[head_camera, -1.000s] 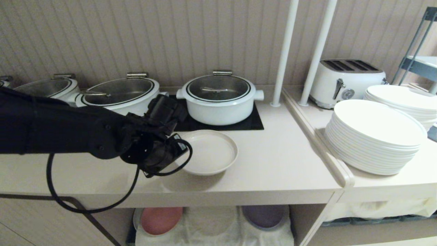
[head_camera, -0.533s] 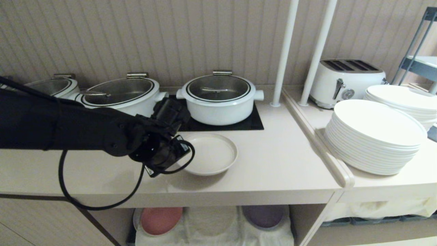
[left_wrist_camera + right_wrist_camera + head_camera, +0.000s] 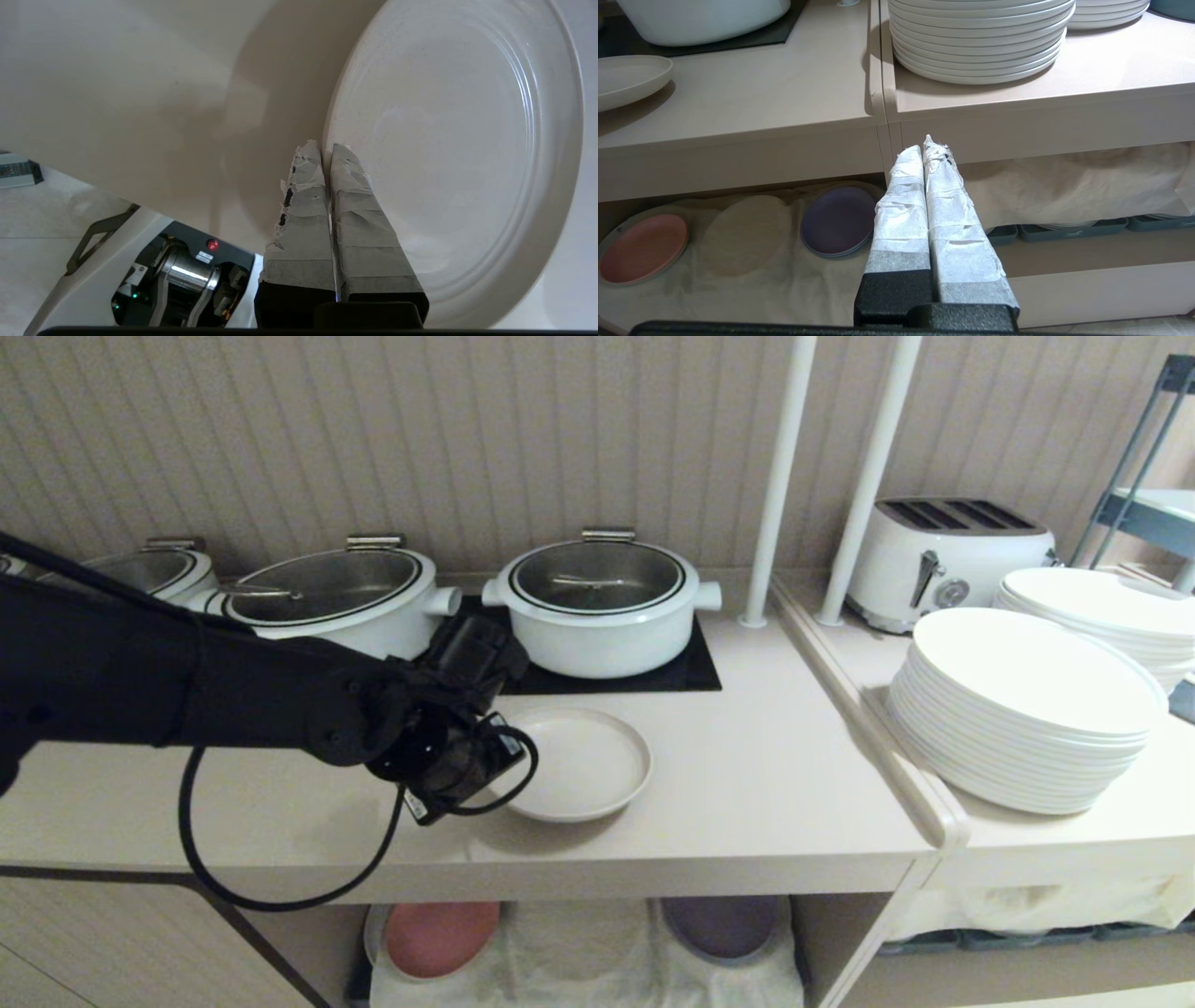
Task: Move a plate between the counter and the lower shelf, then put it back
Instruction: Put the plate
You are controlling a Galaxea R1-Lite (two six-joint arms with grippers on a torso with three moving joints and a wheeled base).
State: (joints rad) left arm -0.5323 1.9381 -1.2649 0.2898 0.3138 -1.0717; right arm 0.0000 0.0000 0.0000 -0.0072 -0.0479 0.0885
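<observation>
One plate on counter, rim pinched by left gripper; right gripper fingers pressed together

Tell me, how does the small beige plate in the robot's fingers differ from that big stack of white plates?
The plate is small, matte cream-beige; the stacked plates are much larger, glossy white. It is single, pinched at its rim by the left gripper above the counter; they sit piled, untouched, on the neighbouring top. Both are round.
</observation>
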